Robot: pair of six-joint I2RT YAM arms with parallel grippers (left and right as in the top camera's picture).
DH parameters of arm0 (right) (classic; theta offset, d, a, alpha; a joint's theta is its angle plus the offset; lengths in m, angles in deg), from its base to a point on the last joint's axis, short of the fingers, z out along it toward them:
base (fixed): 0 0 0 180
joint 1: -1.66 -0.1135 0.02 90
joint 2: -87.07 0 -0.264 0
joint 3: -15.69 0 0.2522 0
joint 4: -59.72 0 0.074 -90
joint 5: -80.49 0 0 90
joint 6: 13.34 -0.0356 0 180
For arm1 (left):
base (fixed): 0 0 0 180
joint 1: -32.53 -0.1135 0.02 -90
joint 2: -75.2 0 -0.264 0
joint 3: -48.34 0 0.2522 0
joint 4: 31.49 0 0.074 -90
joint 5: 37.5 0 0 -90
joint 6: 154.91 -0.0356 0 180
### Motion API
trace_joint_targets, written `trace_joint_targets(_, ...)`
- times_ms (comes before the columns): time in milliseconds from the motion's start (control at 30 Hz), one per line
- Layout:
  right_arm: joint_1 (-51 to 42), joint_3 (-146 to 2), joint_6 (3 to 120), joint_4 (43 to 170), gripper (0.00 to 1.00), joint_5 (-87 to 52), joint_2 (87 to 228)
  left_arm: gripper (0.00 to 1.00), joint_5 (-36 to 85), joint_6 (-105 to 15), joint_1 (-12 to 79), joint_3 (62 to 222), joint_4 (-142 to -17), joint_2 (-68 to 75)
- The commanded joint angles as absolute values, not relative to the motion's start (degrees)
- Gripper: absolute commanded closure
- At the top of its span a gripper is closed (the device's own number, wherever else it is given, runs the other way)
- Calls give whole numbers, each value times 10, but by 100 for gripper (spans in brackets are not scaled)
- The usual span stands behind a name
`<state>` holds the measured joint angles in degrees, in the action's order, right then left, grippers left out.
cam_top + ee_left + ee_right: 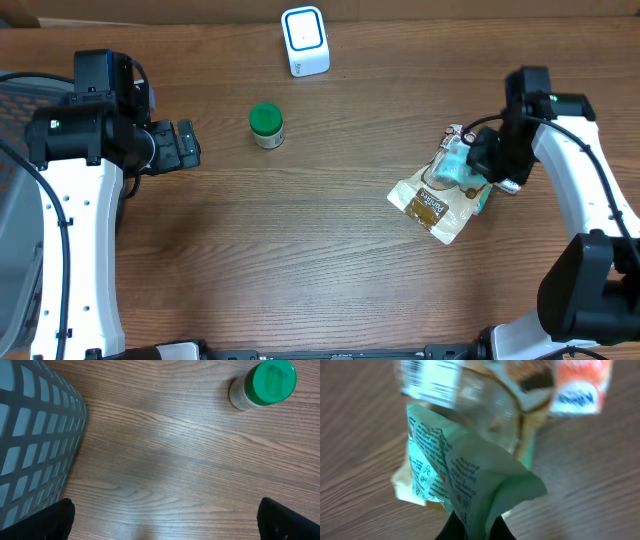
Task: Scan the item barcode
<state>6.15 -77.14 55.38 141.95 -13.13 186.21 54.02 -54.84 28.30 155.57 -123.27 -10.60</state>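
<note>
A crinkled teal packet (pixel 438 200) is held up over a tan packet and other wrappers at the right of the table. My right gripper (pixel 488 162) is shut on the teal packet. In the right wrist view the packet's teal film (pixel 470 475) is pinched between the dark fingers of the right gripper (pixel 475 530), and a barcode label (pixel 430 380) shows blurred at the top left. The white scanner (pixel 305 40) with a blue-rimmed face stands at the far middle edge. My left gripper (pixel 185 145) stands open over bare wood at the left, its fingertips (pixel 50 520) wide apart.
A small jar with a green lid (pixel 266 125) stands between the left gripper and the scanner, and its green lid (pixel 267 382) shows in the left wrist view. A grey mesh basket (pixel 35 445) sits at the table's left edge.
</note>
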Motion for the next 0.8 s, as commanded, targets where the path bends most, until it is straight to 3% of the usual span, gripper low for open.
trace_joint_targets(0,75,-760,541,1417,69,-135,1854,0,535,-553,280,1561,-1232,-107)
trace_joint_targets(33,77,-761,542,1425,50,-135,1854,0,535,-553,280,1561,-1232,-107)
trace_joint_targets(300,71,-866,559,1505,44,-157,1853,1,535,-553,280,1561,-1232,-107)
trace_joint_targets(400,46,-916,615,1506,35,-244,1853,0,535,-553,280,1561,-1232,-107)
trace_joint_targets(533,-35,-934,650,1431,23,-350,1854,1,535,-553,280,1561,-1232,-107)
trace_joint_targets(633,-114,-926,648,1338,0,-340,1859,0,535,-553,280,1561,-1232,-107)
trace_joint_targets(767,-224,-925,618,1224,0,-271,1890,0,535,-553,280,1561,-1232,-107)
